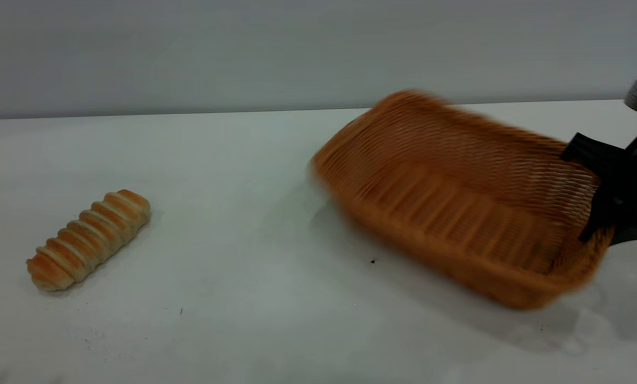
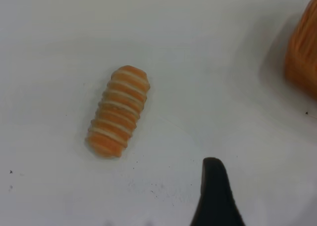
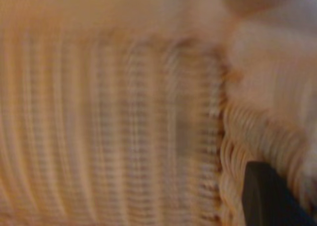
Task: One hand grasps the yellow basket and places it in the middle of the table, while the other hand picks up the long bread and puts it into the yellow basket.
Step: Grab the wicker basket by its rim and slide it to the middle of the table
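Note:
The yellow basket (image 1: 457, 197) hangs tilted over the right half of the table (image 1: 244, 298), its far side raised and its open side facing the camera. My right gripper (image 1: 590, 200) is shut on the braided rim of its right end. In the right wrist view the wicker (image 3: 109, 117) fills the picture, with one finger (image 3: 267, 196) against the rim. The long bread (image 1: 89, 239) lies at the front left of the table. It also shows in the left wrist view (image 2: 119, 111). One finger (image 2: 214, 191) of my left gripper hovers beside it, apart from it and empty. The other finger is out of view.
A grey wall stands behind the table's far edge (image 1: 190, 112). A corner of the basket (image 2: 303, 52) shows at the edge of the left wrist view. A few dark specks (image 1: 373, 261) dot the white table between bread and basket.

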